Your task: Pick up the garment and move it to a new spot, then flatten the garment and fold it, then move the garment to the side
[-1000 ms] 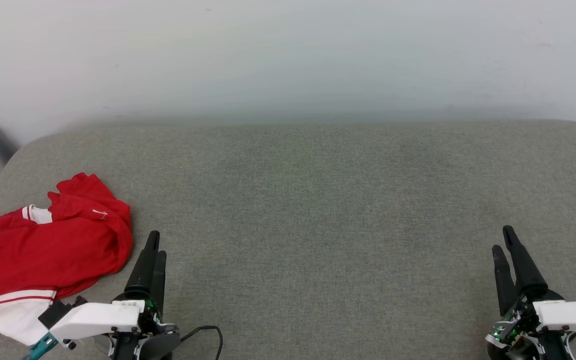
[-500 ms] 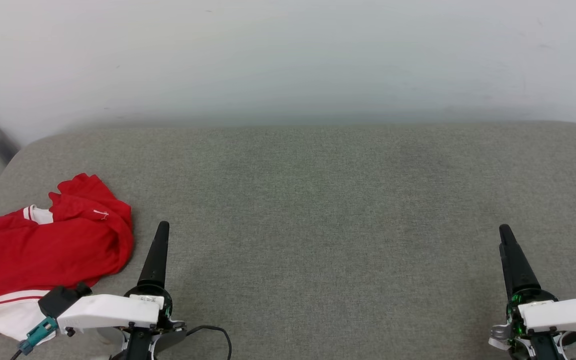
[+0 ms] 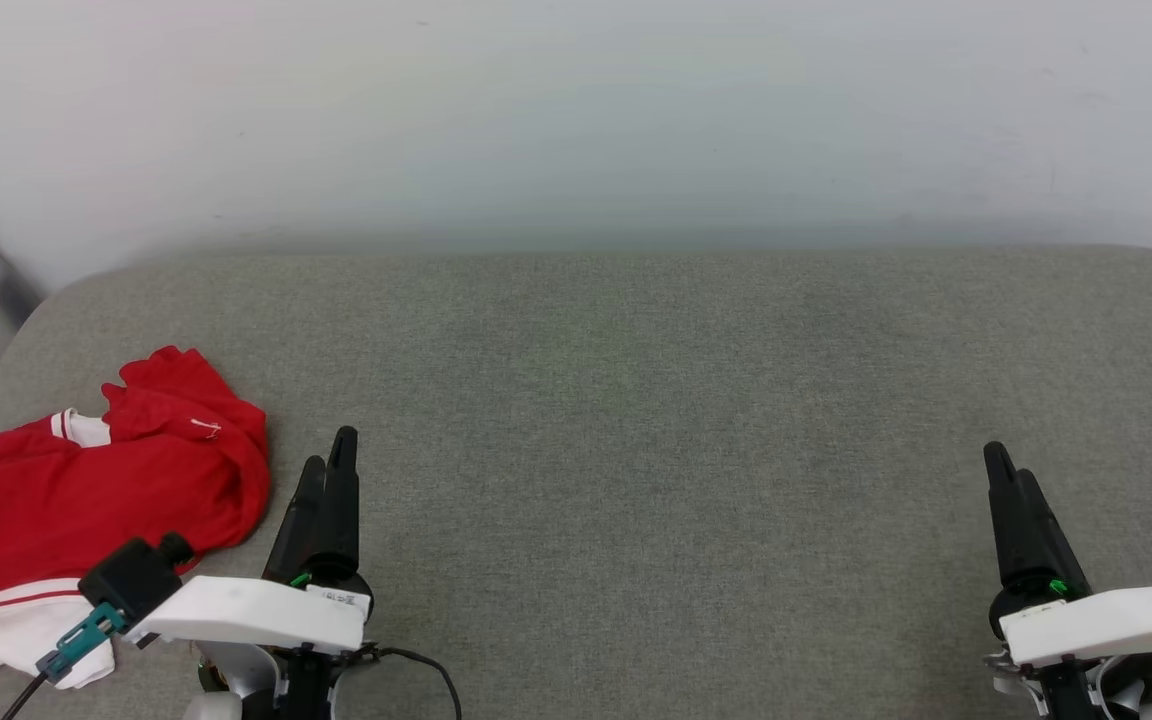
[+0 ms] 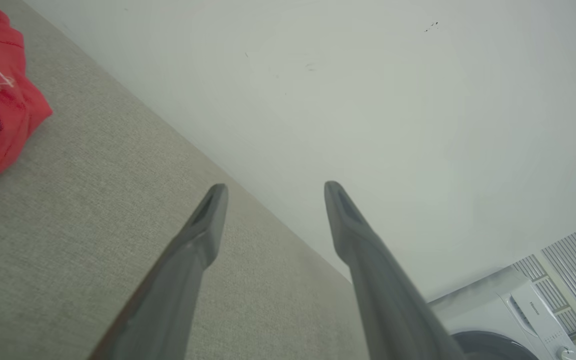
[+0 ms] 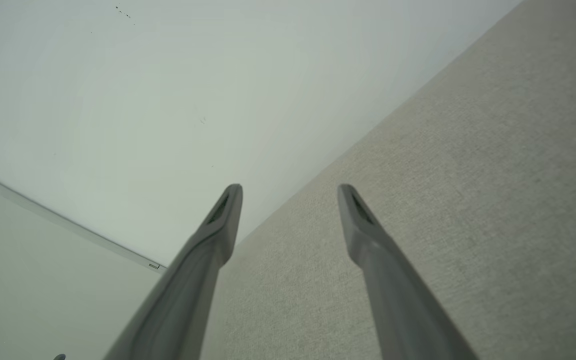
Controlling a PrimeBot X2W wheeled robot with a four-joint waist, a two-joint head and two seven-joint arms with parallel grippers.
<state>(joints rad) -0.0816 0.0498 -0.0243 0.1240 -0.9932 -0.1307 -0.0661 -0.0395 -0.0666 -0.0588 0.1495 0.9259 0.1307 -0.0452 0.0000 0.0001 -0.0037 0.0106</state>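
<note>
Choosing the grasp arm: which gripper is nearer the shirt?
Left. The left gripper is just right of the shirt, not touching; the right gripper is far off across the cushion.

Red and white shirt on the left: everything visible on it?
The crumpled red T-shirt lies in a heap at the left front of the grey fabric surface. A white part with a red stripe shows at its near end, a white striped edge higher up, and a white mark on top. Nothing grips it; the open left hand stands beside it, apart.

No text legible. White label [image 3: 339, 598] just behind left pincer [image 3: 329, 450] and brand mark [image 4: 526, 304] on washing machine [image 4: 493, 312]: too small to read.
</note>
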